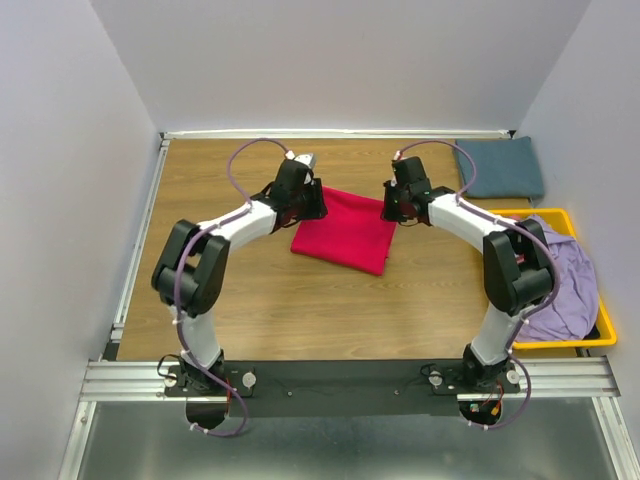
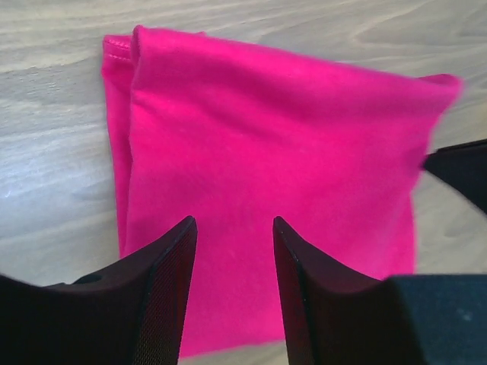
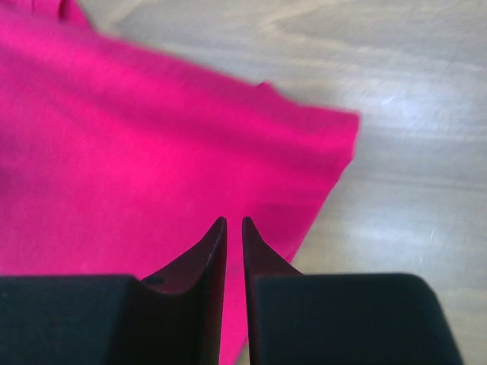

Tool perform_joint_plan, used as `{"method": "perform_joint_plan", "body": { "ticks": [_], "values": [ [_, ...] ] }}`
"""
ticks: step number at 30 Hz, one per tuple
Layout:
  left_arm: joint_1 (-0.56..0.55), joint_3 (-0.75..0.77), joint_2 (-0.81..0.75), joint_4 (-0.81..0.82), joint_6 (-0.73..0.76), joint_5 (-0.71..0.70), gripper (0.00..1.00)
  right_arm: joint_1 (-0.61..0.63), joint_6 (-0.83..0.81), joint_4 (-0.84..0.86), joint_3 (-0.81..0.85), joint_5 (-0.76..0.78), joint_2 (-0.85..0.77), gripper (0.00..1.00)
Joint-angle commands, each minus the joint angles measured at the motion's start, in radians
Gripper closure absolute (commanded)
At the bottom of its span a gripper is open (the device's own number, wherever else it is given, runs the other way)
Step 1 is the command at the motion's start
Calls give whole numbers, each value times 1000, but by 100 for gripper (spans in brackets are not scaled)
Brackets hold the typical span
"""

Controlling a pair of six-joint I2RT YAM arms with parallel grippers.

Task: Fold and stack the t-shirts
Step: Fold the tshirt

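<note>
A crimson-pink t-shirt (image 1: pixel 345 232) lies folded into a rectangle in the middle of the table. My left gripper (image 1: pixel 312 203) hovers over its back left corner. In the left wrist view that gripper (image 2: pixel 232 222) is open, with only the pink cloth (image 2: pixel 266 144) showing below the gap. My right gripper (image 1: pixel 392 207) is over the shirt's back right corner. In the right wrist view it (image 3: pixel 233 220) is all but shut, a thin slit between its fingers and nothing held, above the cloth (image 3: pixel 137 167). A slate blue-grey t-shirt (image 1: pixel 500 167) lies folded at the back right.
A yellow bin (image 1: pixel 600 335) stands at the table's right edge, and a crumpled lavender t-shirt (image 1: pixel 565 280) lies inside it beside my right arm's elbow. Grey walls close in the table on three sides.
</note>
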Motion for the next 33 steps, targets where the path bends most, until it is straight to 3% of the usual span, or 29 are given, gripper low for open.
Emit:
{"method": "perform_joint_plan", "body": {
  "ticks": [1,6,9,12,14,18,22,26,33],
  "values": [
    [14,135,131,39,47,26,48,-92,22,134,-16,-167,71,81],
    [60,237,308,20,3,44,53,-166,32,205,32,-243,178,80],
    [91,169,299,8,-62,78,54,-206,54,203,101,-285,244,80],
    [100,-7,182,43,-111,40,54,-218,60,203,148,-353,251,80],
    [105,-45,119,66,-122,29,49,-218,81,203,162,-397,238,79],
    [114,-24,3,92,-94,17,31,-218,115,229,185,-485,205,76],
    [128,19,15,126,-73,44,30,-218,161,295,208,-647,235,75],
    [157,0,67,176,-86,99,44,-215,198,408,242,-779,312,74],
    [238,-29,169,247,-151,153,62,-215,301,510,365,-870,531,74]
  ]
}}
